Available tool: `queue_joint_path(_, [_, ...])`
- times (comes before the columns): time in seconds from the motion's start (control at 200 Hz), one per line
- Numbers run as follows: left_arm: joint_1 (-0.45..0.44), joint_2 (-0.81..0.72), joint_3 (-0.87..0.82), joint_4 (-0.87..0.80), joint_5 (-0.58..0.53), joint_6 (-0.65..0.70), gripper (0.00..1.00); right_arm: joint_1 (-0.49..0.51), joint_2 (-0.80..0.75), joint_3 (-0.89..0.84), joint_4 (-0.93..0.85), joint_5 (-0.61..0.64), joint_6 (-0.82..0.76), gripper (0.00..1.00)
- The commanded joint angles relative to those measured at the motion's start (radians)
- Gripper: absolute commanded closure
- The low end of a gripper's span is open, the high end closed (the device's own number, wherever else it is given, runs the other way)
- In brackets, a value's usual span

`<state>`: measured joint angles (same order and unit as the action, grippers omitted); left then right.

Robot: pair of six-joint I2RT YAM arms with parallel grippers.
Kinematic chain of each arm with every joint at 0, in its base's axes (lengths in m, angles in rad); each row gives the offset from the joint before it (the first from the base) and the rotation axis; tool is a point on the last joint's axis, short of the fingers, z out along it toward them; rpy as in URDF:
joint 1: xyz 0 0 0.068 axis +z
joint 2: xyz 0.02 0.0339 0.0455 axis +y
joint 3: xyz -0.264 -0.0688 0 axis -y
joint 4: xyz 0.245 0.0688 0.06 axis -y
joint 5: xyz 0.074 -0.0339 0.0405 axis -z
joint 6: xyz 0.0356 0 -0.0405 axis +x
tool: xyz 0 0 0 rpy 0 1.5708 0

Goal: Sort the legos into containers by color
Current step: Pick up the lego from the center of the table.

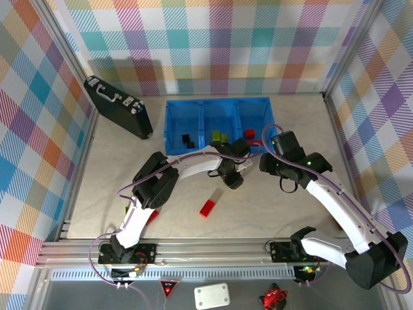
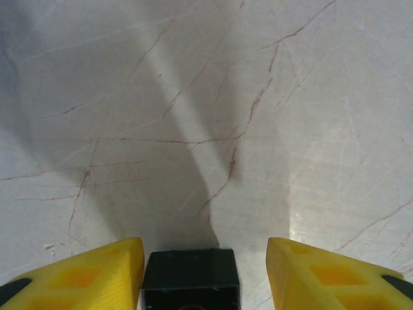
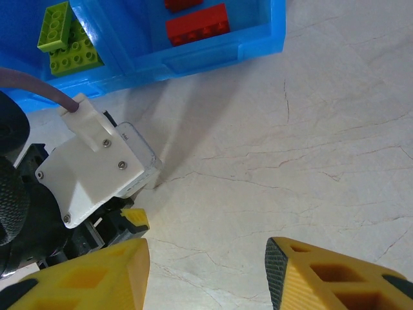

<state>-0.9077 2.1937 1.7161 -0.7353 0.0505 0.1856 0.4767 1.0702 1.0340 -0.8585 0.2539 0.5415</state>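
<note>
My left tool (image 2: 205,245) hangs spread over the table (image 2: 258,97), with a small black studded plastic brick (image 2: 190,278) between its yellow fingers (image 2: 84,274), touching one and clear of the other.

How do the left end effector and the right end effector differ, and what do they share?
The left end effector has a small black studded plastic brick between its yellow fingers; the right end effector has only bare pale table between its own. The left one sits before the bright blue plastic tray's middle compartment; the right one is nearer its end holding red bricks. Shared: yellow fingers, open jaws, both pointing down at the table.
</note>
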Motion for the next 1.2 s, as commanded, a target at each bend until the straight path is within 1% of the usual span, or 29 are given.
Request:
queue_joint_path(0.0, [-0.003, 0.003, 0.025, -0.039, -0.024, 0.023, 0.49, -0.007, 0.006, -0.003, -0.015, 0.016, -0.003, 0.48])
queue_joint_path(0.145, [-0.006, 0.009, 0.028, -0.048, -0.04, 0.026, 0.51, -0.007, 0.013, 0.001, -0.01, 0.016, -0.005, 0.48])
queue_joint_path(0.335, [-0.012, 0.005, 0.028, -0.056, -0.086, 0.024, 0.55, -0.007, 0.017, 0.0, -0.007, 0.015, -0.005, 0.48])
queue_joint_path(0.585, [-0.017, -0.003, 0.028, -0.07, -0.102, 0.03, 0.62, -0.007, 0.013, -0.005, -0.007, 0.016, -0.003, 0.48])
queue_joint_path(0.75, [-0.019, -0.014, 0.023, -0.074, -0.115, 0.031, 0.65, -0.007, 0.011, -0.006, -0.006, 0.016, -0.002, 0.48])
queue_joint_path(1.01, [-0.017, -0.096, -0.032, -0.036, -0.163, 0.019, 0.67, -0.007, 0.01, -0.006, -0.006, 0.019, -0.002, 0.48])
queue_joint_path(1.195, [0.003, -0.168, -0.078, 0.004, -0.191, -0.008, 0.68, -0.008, 0.01, -0.009, -0.003, 0.018, 0.002, 0.48])
